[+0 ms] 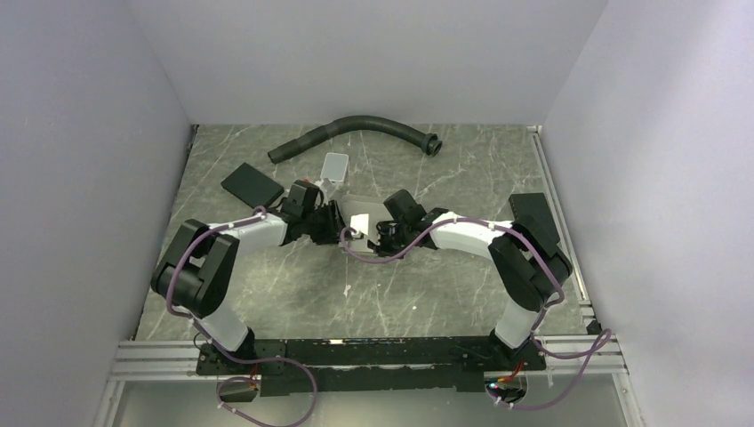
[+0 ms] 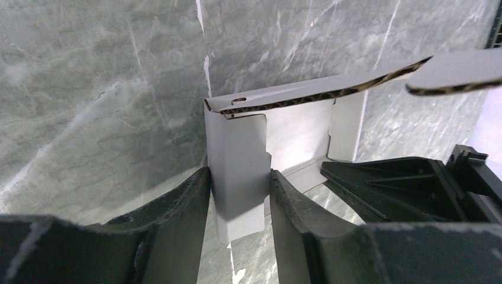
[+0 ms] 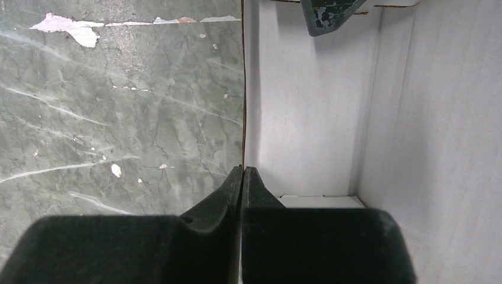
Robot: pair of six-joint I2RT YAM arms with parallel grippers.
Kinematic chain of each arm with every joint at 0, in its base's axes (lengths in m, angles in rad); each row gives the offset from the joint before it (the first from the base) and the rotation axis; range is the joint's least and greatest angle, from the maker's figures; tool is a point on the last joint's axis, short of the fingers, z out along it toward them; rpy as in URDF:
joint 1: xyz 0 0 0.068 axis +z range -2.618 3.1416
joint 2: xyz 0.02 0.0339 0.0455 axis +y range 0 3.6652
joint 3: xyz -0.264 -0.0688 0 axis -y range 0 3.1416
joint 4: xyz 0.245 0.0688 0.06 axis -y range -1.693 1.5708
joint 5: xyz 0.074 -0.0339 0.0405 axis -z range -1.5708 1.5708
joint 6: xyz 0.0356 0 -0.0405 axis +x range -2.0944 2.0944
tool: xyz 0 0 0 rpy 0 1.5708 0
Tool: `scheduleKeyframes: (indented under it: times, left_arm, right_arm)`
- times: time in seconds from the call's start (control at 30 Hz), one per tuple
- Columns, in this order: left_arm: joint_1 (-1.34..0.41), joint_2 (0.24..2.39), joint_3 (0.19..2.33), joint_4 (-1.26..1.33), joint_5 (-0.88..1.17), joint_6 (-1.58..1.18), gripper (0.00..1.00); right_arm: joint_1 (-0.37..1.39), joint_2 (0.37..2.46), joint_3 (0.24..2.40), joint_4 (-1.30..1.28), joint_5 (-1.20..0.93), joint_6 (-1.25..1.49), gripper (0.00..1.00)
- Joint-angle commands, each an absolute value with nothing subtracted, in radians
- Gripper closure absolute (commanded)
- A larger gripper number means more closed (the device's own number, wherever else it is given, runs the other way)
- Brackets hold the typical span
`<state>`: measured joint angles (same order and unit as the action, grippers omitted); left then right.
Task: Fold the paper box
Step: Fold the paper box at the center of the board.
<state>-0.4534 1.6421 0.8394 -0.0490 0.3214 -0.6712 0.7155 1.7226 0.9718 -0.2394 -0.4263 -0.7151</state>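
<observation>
Straddling paper box [image 2: 237,171] flap, left fingers [image 2: 186,207]; right fingers [image 3: 216,204] pinching wall.

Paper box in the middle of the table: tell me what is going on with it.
Both arms meet at mid-table on the white paper box. The right gripper is pinched shut on the thin edge of one upright wall. The left gripper straddles a tabbed flap; whether it squeezes the flap or only flanks it is unclear. The box is partly formed: walls stand, the top flaps are not yet closed. A black hose and a black pad lie farther back.
</observation>
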Motion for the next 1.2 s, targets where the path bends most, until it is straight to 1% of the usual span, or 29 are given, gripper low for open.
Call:
scheduleKeyframes:
  times: [0.0, 0.27, 0.33, 0.47, 0.77, 1.03, 1.17]
  left_arm:
    - [-0.431, 1.595, 0.811, 0.075, 0.429, -0.723, 0.54]
    - [-0.387, 1.58, 0.754, 0.186, 0.519, -0.78, 0.53]
    - [-0.377, 1.579, 0.735, 0.231, 0.542, -0.793, 0.44]
    - [-0.362, 1.576, 0.717, 0.254, 0.56, -0.804, 0.43]
    - [-0.307, 1.556, 0.642, 0.34, 0.588, -0.86, 0.47]
    - [-0.263, 1.618, 0.59, 0.467, 0.642, -0.917, 0.54]
    - [-0.235, 1.645, 0.545, 0.58, 0.689, -0.973, 0.56]
  right_arm:
    - [0.726, 1.737, 1.009, -0.245, -0.428, -0.706, 1.0]
    - [0.727, 1.745, 1.014, -0.25, -0.424, -0.704, 1.0]
    - [0.728, 1.747, 1.015, -0.252, -0.423, -0.702, 1.0]
    - [0.729, 1.746, 1.017, -0.252, -0.423, -0.7, 1.0]
    - [0.73, 1.749, 1.022, -0.258, -0.423, -0.697, 1.0]
    - [0.732, 1.751, 1.025, -0.262, -0.423, -0.697, 1.0]
    - [0.731, 1.752, 1.026, -0.264, -0.423, -0.698, 1.0]
